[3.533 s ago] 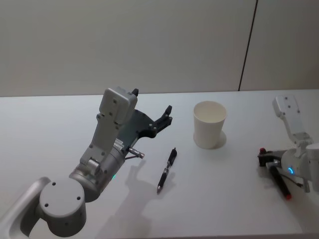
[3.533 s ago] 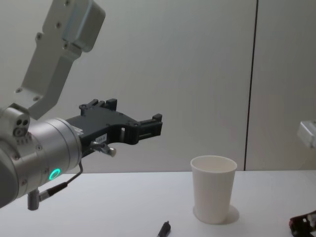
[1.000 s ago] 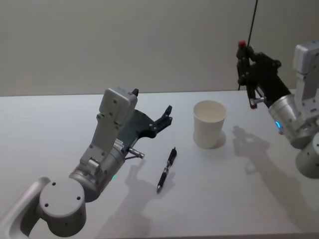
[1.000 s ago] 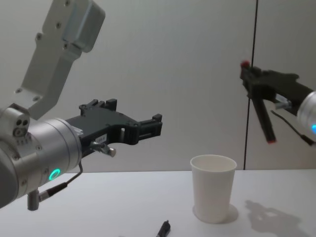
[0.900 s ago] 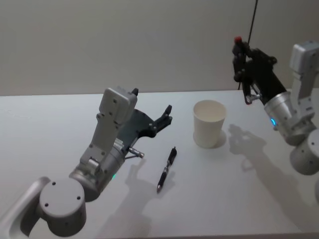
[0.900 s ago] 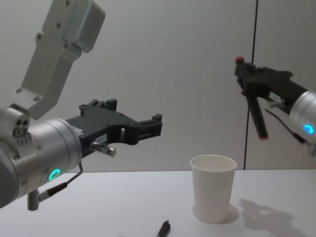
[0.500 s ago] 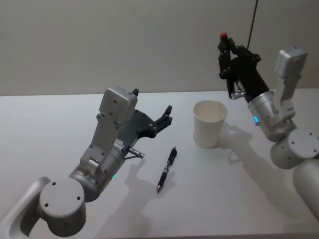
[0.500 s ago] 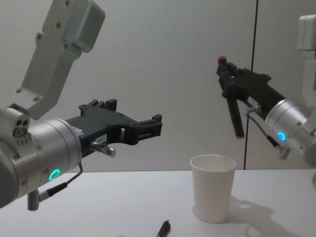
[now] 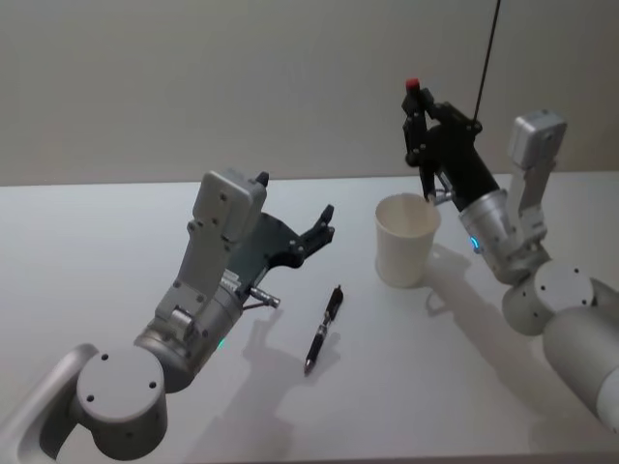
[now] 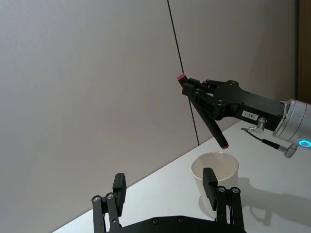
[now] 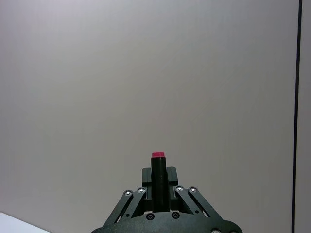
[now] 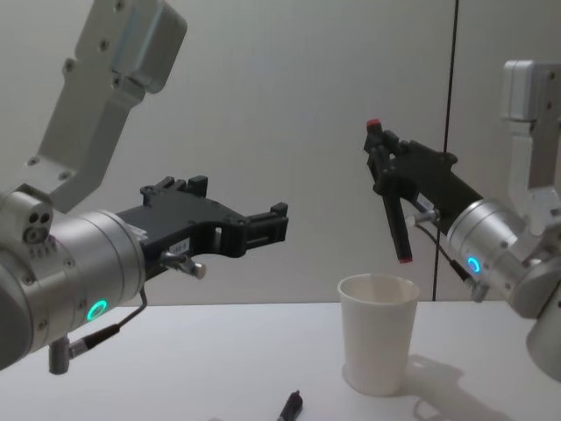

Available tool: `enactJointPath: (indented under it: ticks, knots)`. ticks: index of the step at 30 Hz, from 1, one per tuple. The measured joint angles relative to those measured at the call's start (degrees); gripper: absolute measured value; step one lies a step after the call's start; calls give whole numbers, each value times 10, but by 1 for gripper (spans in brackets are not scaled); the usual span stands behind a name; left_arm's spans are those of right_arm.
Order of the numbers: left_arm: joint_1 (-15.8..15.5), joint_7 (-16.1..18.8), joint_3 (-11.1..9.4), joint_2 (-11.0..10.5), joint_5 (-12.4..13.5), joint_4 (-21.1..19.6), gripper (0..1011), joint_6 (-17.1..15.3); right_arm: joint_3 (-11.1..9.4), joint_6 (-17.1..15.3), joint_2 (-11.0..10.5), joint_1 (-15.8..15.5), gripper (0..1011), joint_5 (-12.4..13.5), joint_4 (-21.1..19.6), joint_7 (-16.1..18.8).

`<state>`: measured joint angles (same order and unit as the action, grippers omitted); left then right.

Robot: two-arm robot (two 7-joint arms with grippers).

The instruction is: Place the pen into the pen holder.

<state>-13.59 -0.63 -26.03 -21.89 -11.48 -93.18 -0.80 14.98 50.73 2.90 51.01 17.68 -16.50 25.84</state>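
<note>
1. Overhead, the right gripper is clenched on a black pen with red at both ends, grasping it near its upper end.
2. The pen is tilted, its lower end slanting toward the robot's right. Its lower red tip hangs just above the mouth of the pen holder, over the right part of the opening and not inside it.
3. The pen holder, a plain white paper cup, stands upright on the white table.
4. A second pen, black, lies flat on the table to the cup's left and nearer the robot, apart from it.
5. The left gripper hangs above the table left of the cup, fingers spread wide, grasping nothing.
</note>
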Motion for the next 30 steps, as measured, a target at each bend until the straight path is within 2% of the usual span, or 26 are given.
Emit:
enactJointPath:
  ticks: [4, 13, 30]
  knots:
    - [0, 0, 0, 0, 0, 0, 1000, 0, 0, 18, 8, 14, 165, 2, 38, 6]
    - [0, 0, 0, 0, 0, 0, 1000, 0, 2, 41, 17, 28, 165, 1, 82, 7]
    - [0, 0, 0, 0, 0, 0, 1000, 0, 9, 54, 25, 32, 165, -20, 113, -14]
